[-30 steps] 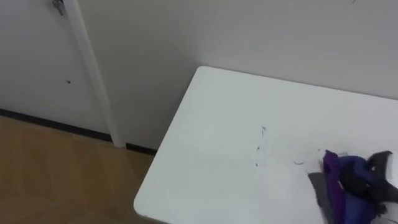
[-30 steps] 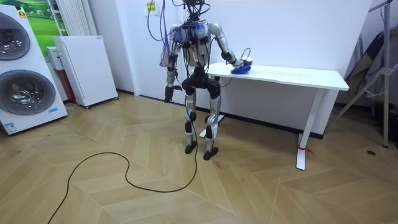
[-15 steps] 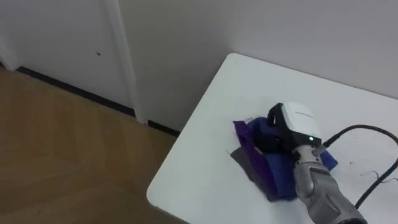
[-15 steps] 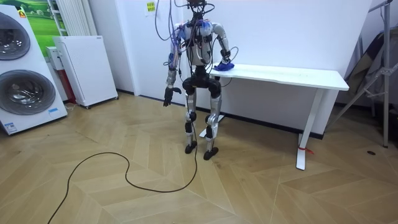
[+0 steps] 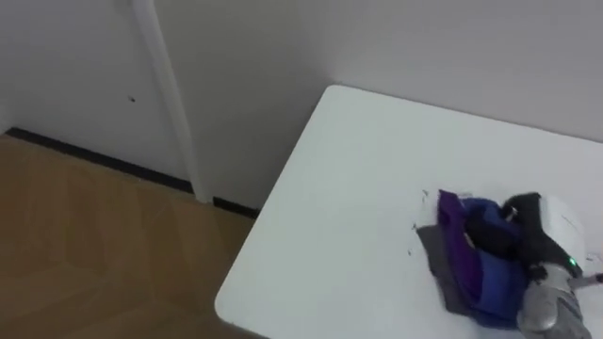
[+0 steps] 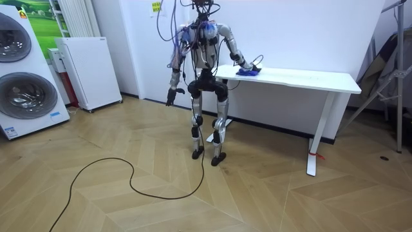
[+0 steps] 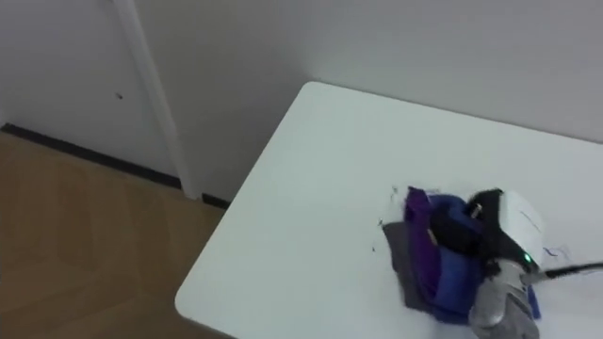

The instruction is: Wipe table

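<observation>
A bunched cloth [image 5: 468,268] in purple, blue and grey lies on the white table [image 5: 358,179], near its left end. My right hand [image 5: 532,234] comes in from the lower right and rests on top of it, dark fingers curled into the folds. The right eye view shows the same cloth [image 7: 436,256] under the hand [image 7: 499,231]. A few thin pen marks [image 5: 420,200] show on the tabletop beside the cloth. In the room view I stand at the table's [image 6: 302,77] left end with the right hand [image 6: 246,65] on the cloth [image 6: 248,72]. My left hand [image 6: 169,98] hangs at my side.
The table's left edge and near corner [image 5: 224,303] drop to wooden floor [image 5: 85,245]. A white wall with an upright white door frame stands behind. A washing machine [image 6: 26,71] and a white cabinet [image 6: 87,71] are at the room view's left.
The right hand swept the cloth toward the table's left end half a second ago, and has now drawn it back to the right. The head camera shifted as well.
</observation>
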Robot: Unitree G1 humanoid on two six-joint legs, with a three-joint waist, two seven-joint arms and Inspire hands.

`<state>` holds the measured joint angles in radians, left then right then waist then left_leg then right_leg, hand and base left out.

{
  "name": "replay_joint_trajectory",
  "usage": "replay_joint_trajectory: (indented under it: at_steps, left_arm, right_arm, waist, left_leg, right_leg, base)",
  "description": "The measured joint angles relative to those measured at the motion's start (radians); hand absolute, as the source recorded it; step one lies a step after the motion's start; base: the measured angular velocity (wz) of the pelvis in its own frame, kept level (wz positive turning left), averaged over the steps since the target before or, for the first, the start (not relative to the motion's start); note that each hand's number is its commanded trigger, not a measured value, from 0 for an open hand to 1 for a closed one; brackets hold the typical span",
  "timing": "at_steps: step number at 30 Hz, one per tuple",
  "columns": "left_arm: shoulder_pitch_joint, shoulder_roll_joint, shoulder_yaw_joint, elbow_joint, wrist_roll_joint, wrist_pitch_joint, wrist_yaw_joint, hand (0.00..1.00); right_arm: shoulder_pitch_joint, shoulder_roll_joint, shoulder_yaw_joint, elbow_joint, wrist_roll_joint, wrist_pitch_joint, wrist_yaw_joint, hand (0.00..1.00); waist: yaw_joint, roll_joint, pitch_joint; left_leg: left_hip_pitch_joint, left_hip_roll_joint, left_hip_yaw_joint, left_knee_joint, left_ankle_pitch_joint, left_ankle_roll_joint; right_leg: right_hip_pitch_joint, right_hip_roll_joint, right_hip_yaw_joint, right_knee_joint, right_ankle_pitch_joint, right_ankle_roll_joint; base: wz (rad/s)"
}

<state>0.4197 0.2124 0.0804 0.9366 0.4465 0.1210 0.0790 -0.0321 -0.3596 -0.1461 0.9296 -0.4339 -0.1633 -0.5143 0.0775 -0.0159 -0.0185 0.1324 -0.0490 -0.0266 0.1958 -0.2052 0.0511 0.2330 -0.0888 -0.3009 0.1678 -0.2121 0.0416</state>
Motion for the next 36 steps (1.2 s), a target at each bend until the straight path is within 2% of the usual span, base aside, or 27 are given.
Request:
replay_joint_trajectory:
  at_steps: [3,7,9,13,17,18,19,20,21,23,24,25,26,27,28,30,32,34,36]
  left_arm:
    - [0.013,-0.01,0.041,0.005,0.011,-0.001,0.008,0.0]
    - [0.036,-0.01,0.089,0.004,0.028,-0.001,0.019,0.0]
    - [0.043,-0.01,0.127,0.004,0.028,0.0,0.02,0.0]
    - [0.046,-0.012,0.132,0.003,0.028,0.001,0.02,0.0]
    - [0.031,-0.02,0.077,-0.002,0.02,0.005,0.024,0.0]
    - [0.028,-0.026,0.049,-0.002,0.019,0.01,0.024,0.0]
    - [0.026,-0.027,0.034,-0.002,0.017,0.013,0.025,0.0]
    - [0.018,-0.034,0.013,-0.004,0.016,0.02,0.025,0.0]
    - [0.005,-0.044,0.005,-0.004,0.017,0.025,0.025,0.0]
    - [-0.01,-0.047,-0.017,-0.001,0.018,0.026,0.023,0.0]
    - [-0.033,-0.049,-0.026,-0.001,0.02,0.024,0.022,0.0]
    - [-0.042,-0.05,-0.032,-0.002,0.02,0.024,0.021,0.0]
    - [-0.05,-0.051,-0.056,-0.004,0.021,0.024,0.02,0.0]
    - [-0.054,-0.051,-0.083,-0.004,0.021,0.026,0.018,0.0]
    - [-0.054,-0.051,-0.094,-0.004,0.021,0.027,0.017,0.0]
    - [-0.049,-0.052,-0.104,-0.015,0.022,0.032,0.011,0.0]
    - [-0.025,-0.052,-0.101,-0.031,0.021,0.035,0.004,0.0]
    - [0.025,-0.051,-0.099,-0.045,0.022,0.033,0.001,0.0]
    - [0.053,-0.046,-0.083,-0.043,0.024,0.032,-0.002,0.0]
  right_arm:
    - [0.063,-0.009,-0.072,0.016,0.04,-0.013,-0.042,1.0]
    - [0.144,-0.03,-0.147,0.018,0.063,-0.017,-0.066,1.0]
    - [0.192,-0.034,-0.191,0.02,0.071,-0.018,-0.083,1.0]
    - [0.215,-0.038,-0.201,0.012,0.071,-0.01,-0.087,1.0]
    - [0.202,-0.034,-0.162,-0.068,0.043,0.076,-0.088,1.0]
    - [0.201,-0.032,-0.139,-0.115,0.028,0.117,-0.087,1.0]
    - [0.201,-0.029,-0.124,-0.134,0.017,0.134,-0.087,1.0]
    - [0.199,-0.022,-0.087,-0.193,-0.017,0.175,-0.083,1.0]
    - [0.182,-0.007,-0.043,-0.237,-0.079,0.196,-0.069,1.0]
    - [0.124,0.029,0.036,-0.277,-0.184,0.214,-0.036,1.0]
    - [0.095,0.046,0.092,-0.314,-0.259,0.218,-0.004,1.0]
    - [0.079,0.05,0.121,-0.331,-0.289,0.219,0.012,1.0]
    - [0.047,0.053,0.193,-0.368,-0.335,0.219,0.044,1.0]
    - [0.012,0.055,0.257,-0.391,-0.369,0.217,0.07,1.0]
    - [-0.006,0.058,0.28,-0.397,-0.38,0.216,0.082,1.0]
    - [-0.064,0.063,0.325,-0.399,-0.4,0.204,0.111,1.0]
    - [-0.078,0.061,0.325,-0.394,-0.407,0.193,0.114,1.0]
    - [-0.082,0.057,0.319,-0.364,-0.405,0.168,0.1,1.0]
    - [-0.058,0.054,0.301,-0.31,-0.37,0.117,0.051,1.0]
  waist:
    - [-0.024,-0.01,-0.0029]
    - [-0.04,-0.018,-0.0039]
    - [-0.048,-0.023,-0.0075]
    - [-0.05,-0.025,-0.0081]
    - [-0.03,-0.016,-0.0074]
    - [-0.019,-0.013,-0.004]
    - [-0.016,-0.011,-0.0029]
    - [-0.006,-0.012,0.0004]
    - [0.016,-0.005,0.002]
    - [0.038,-0.003,0.0061]
    - [0.058,-0.002,0.012]
    - [0.068,0.0,0.0176]
    - [0.087,0.007,0.0263]
    - [0.105,0.014,0.0305]
    - [0.112,0.017,0.0308]
    - [0.128,0.011,0.0283]
    - [0.13,0.014,0.0271]
    - [0.127,0.013,0.0268]
    - [0.108,0.006,0.0256]
  left_leg:
    - [0.006,0.0,-0.002,0.008,-0.001,0.0]
    - [0.009,0.0,0.002,0.01,-0.001,0.0]
    - [0.015,-0.001,0.005,0.011,-0.001,0.0]
    - [0.021,-0.002,0.004,0.015,-0.001,0.0]
    - [0.022,0.006,0.019,0.016,-0.003,-0.002]
    - [0.025,0.007,0.022,0.01,-0.002,-0.004]
    - [0.025,0.007,0.022,0.009,-0.002,-0.005]
    - [0.022,0.012,0.026,0.008,-0.001,-0.006]
    - [0.016,0.016,0.026,0.008,-0.001,-0.007]
    - [0.006,0.02,0.024,0.007,0.003,-0.014]
    - [-0.002,0.021,0.022,0.007,0.005,-0.018]
    - [-0.004,0.022,0.022,0.007,0.006,-0.02]
    - [-0.007,0.023,0.019,0.007,0.008,-0.022]
    - [-0.01,0.024,0.015,0.006,0.008,-0.023]
    - [-0.014,0.023,0.012,0.006,0.008,-0.024]
    - [-0.034,0.018,-0.011,0.012,0.011,-0.026]
    - [-0.042,0.018,-0.012,0.015,0.013,-0.027]
    - [-0.033,0.019,-0.018,0.013,0.013,-0.027]
    - [-0.015,0.019,-0.019,0.006,0.013,-0.027]
  right_leg:
    - [0.01,-0.001,-0.002,0.001,0.0,0.0]
    - [0.011,-0.002,-0.001,-0.002,-0.002,0.002]
    - [0.023,-0.002,-0.002,-0.018,-0.005,0.002]
    - [0.03,-0.002,-0.001,-0.017,-0.005,0.002]
    - [0.023,0.006,0.025,-0.015,-0.004,0.0]
    - [0.017,0.006,0.028,-0.014,-0.001,-0.004]
    - [0.016,0.007,0.028,-0.014,0.0,-0.005]
    - [0.005,0.011,0.041,-0.007,0.002,-0.008]
    - [-0.01,0.015,0.054,0.004,0.003,-0.011]
    - [-0.026,0.022,0.056,0.008,0.009,-0.021]
    - [-0.039,0.024,0.053,0.007,0.009,-0.024]
    - [-0.042,0.025,0.053,0.009,0.009,-0.026]
    - [-0.044,0.028,0.052,0.008,0.007,-0.029]
    - [-0.046,0.029,0.048,0.006,0.005,-0.031]
    - [-0.048,0.029,0.046,0.007,0.002,-0.031]
    - [-0.06,0.022,0.015,0.02,-0.008,-0.029]
    - [-0.059,0.016,-0.006,0.024,-0.012,-0.024]
    - [-0.055,0.016,-0.007,0.038,-0.014,-0.022]
    - [-0.039,0.012,-0.025,0.051,-0.017,-0.017]
  base:
    - [0.0]
    - [-0.03]
    - [-0.05]
    - [0.0]
    - [-0.14]
    - [-0.32]
    - [-0.32]
    - [-0.36]
    - [-0.39]
    - [-0.27]
    - [-0.08]
    - [0.05]
    - [0.11]
    - [0.16]
    - [0.28]
    - [0.47]
    - [0.48]
    - [0.22]
    - [0.21]
